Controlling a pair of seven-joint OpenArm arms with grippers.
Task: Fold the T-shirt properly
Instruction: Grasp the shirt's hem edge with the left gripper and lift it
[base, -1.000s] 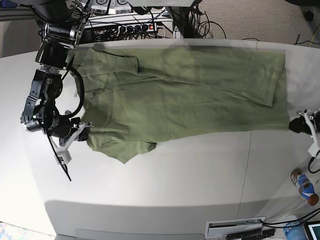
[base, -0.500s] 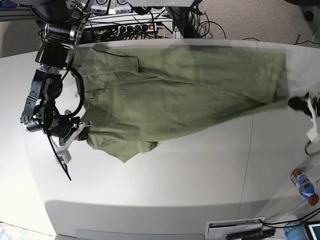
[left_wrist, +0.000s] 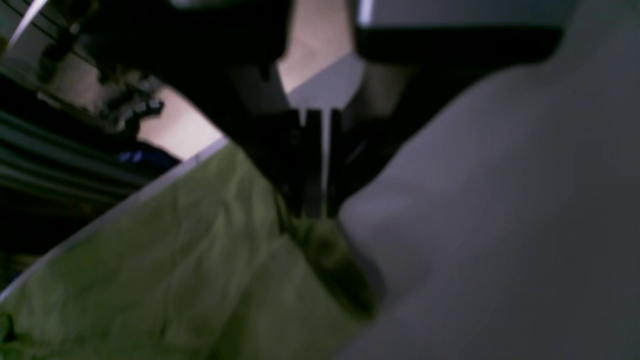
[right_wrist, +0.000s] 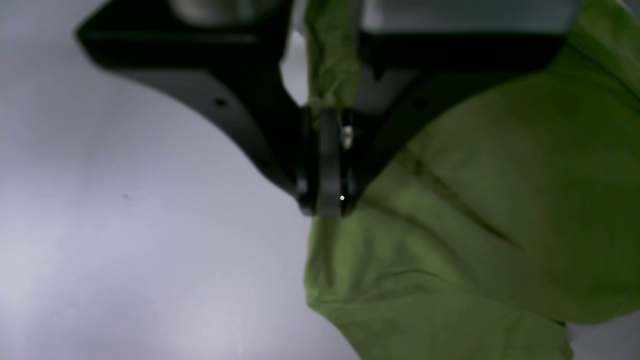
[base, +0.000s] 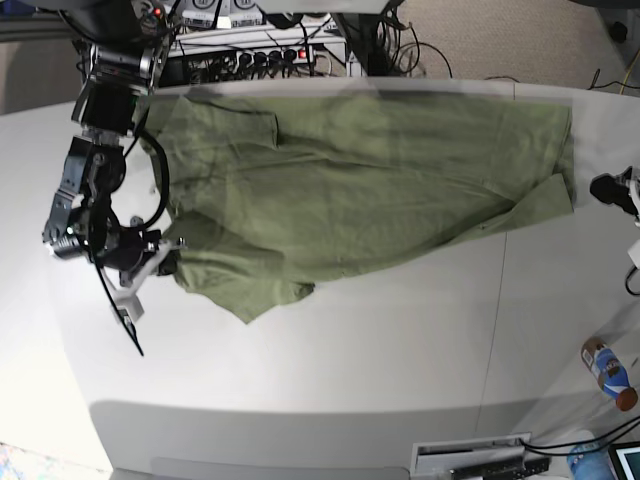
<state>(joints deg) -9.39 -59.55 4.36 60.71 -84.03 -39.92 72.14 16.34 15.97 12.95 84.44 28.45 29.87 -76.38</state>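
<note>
The olive-green T-shirt (base: 360, 190) lies spread across the far half of the white table (base: 350, 370). One sleeve is bunched at the front left. My right gripper (base: 168, 262) is at the shirt's left edge and shut on the cloth. In the right wrist view the cloth (right_wrist: 475, 200) runs between the closed fingers of that gripper (right_wrist: 325, 205). My left gripper (base: 597, 188) is at the shirt's right edge. In the blurred left wrist view this gripper (left_wrist: 315, 212) is shut, with a corner of the shirt (left_wrist: 175, 280) lying free near its tips. That corner is turned back.
A bottle (base: 610, 372) stands beyond the table's right edge. Cables and a power strip (base: 250, 50) lie behind the far edge. A grey box (base: 470, 460) sits at the front edge. The shirt's far hem reaches the table's back edge.
My left gripper has moved toward the far edge with the shirt's right corner, pulling the near hem back into a slant. My right gripper has barely moved.
</note>
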